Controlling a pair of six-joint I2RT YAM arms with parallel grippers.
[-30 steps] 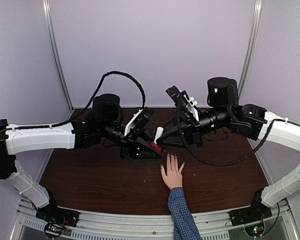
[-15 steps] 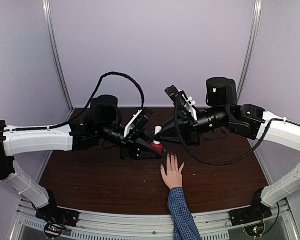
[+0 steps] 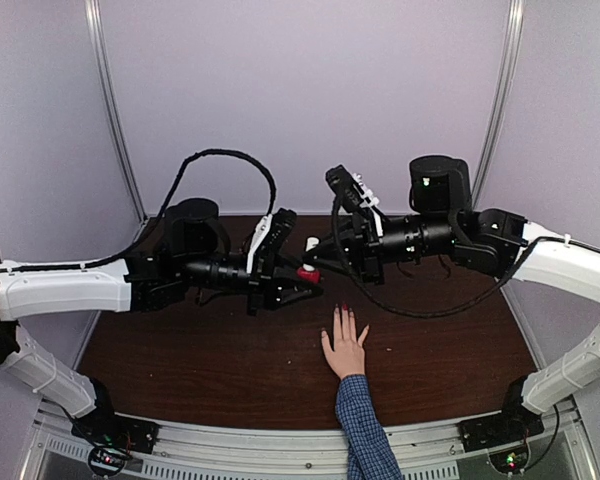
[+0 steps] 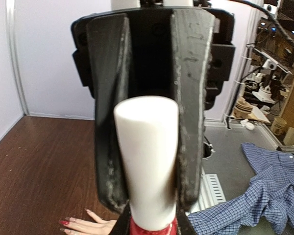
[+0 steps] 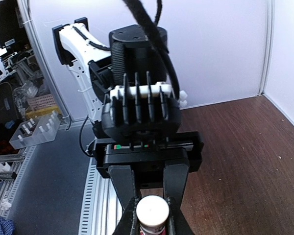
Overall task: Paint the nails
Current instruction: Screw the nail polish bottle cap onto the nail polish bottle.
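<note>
Red bottle (image 3: 307, 272) hangs between both arms, above the brown bench (image 3: 180, 360), mid-air. Left gripper (image 3: 298, 280) has its jaws clamped on the bottle body. In its wrist view the white cap (image 4: 147, 156) fills the frame, right gripper's jaws pinching it from both sides. Right gripper (image 3: 318, 252) narrow, closed on that cap; looks like the uncapping step. Below, human hand (image 3: 344, 345) lies flat on the bench, blue checked sleeve toward the near edge. The nails (image 3: 344, 308) show dark red on some fingertips; too small to count. Judging by that, painting partly done, the rest probably still bare.
</note>
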